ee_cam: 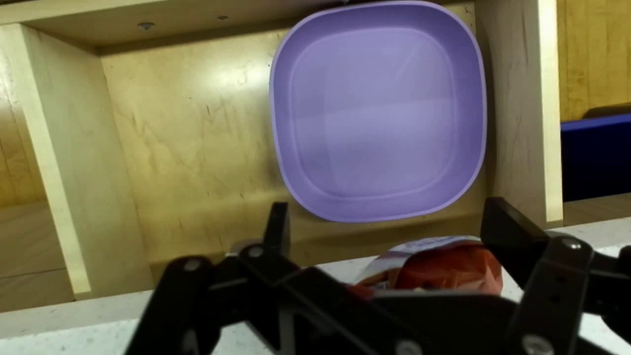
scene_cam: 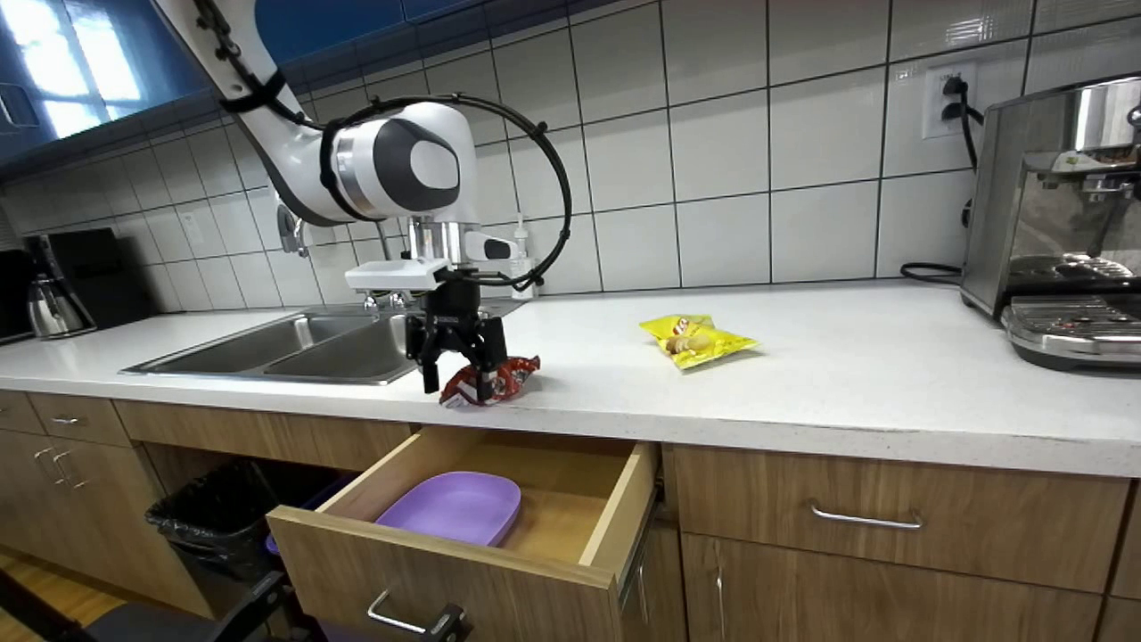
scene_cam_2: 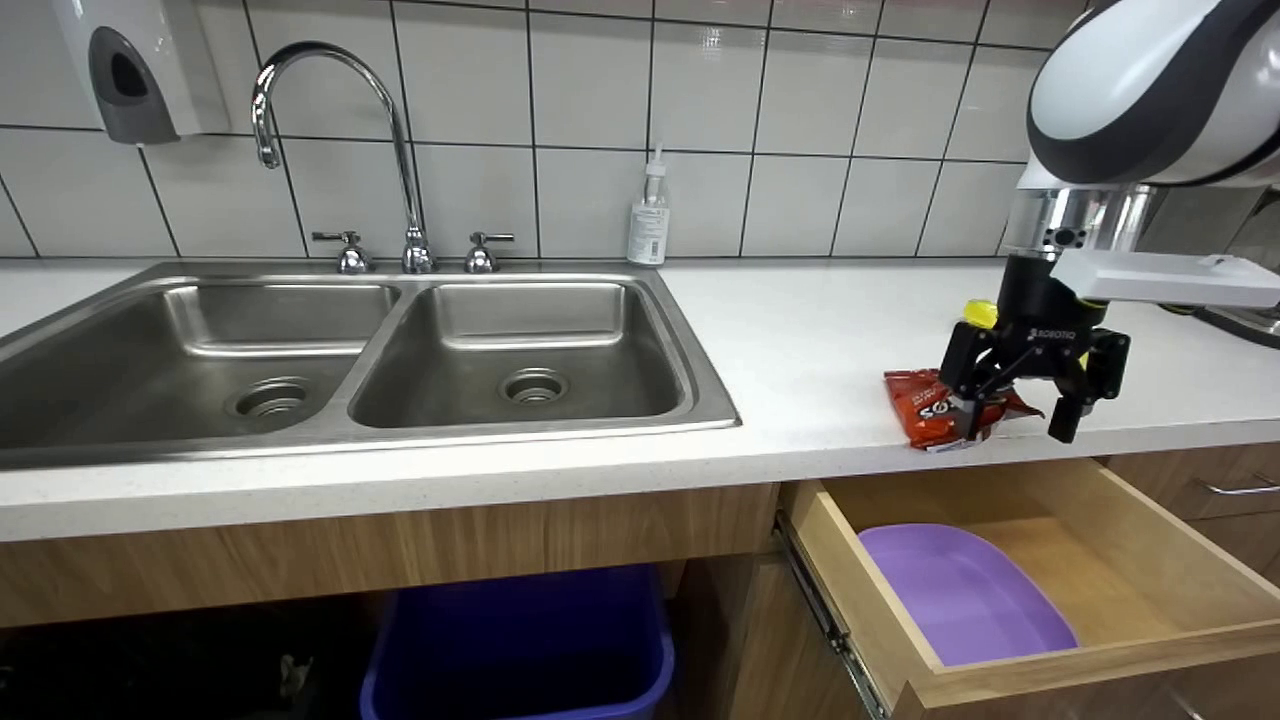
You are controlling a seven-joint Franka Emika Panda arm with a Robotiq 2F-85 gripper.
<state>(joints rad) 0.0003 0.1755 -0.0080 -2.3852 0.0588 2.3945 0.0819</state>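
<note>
Red packet (scene_cam_2: 922, 408), just beside the claw (scene_cam_2: 1016, 428) — fingers apart, nothing gripped! — lay on the counter (scene_cam: 856, 357) above and behind the open drawer (scene_cam: 499, 588). Contact was unclear! An off-centre squeeze could have skidded it forward, into the drawer's purple dish (ee_cam: 379, 113).

A tap (scene_cam_2: 404, 170) rises at the back edge of the sink (scene_cam_2: 540, 325), a soap bottle (scene_cam_2: 648, 228) stands by its back corner, and a dispenser (scene_cam_2: 135, 80) hangs on the wall (scene_cam_2: 590, 90) above it. Below the sink sits a blue bin (scene_cam_2: 520, 625); well apart from it, a coffee machine (scene_cam: 1070, 218).
</note>
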